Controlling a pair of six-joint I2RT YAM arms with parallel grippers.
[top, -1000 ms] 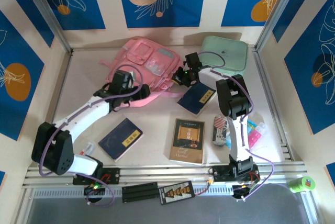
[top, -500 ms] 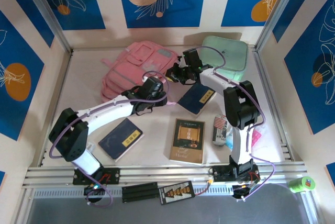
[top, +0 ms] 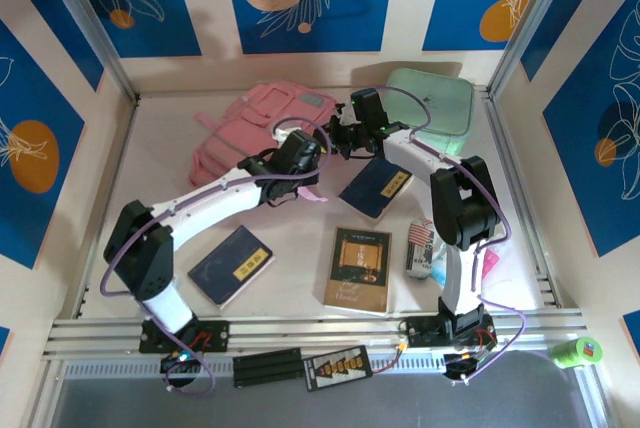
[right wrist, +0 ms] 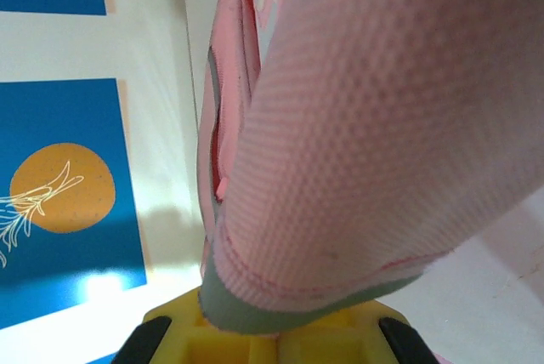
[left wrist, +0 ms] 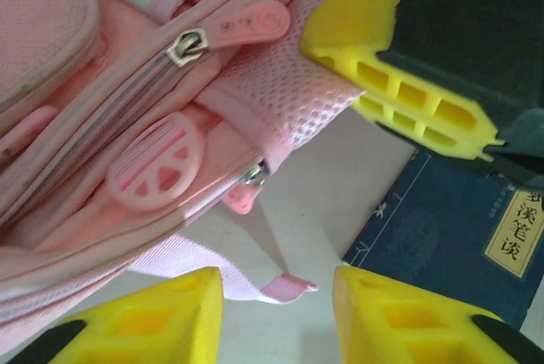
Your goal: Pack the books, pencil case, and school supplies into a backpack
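Since a second earlier the left arm has swung rightward along the backpack [top: 255,128], and the pack's right side is now raised. Nearest, a navy book [top: 232,264] and the brown-and-tan book [top: 358,268] lie flat on the bench [top: 300,238]; a second navy book [top: 376,188] lies beyond. The left gripper [left wrist: 276,317] is apart and empty above a loose strap end [left wrist: 285,286]. The right gripper [top: 345,138] is clamped on the pack's pink mesh edge. Lying mid-bench toward the far wall, the pack looks light, soft and limp, and will likely sag unless held at that rim or a zip pull [left wrist: 251,22].
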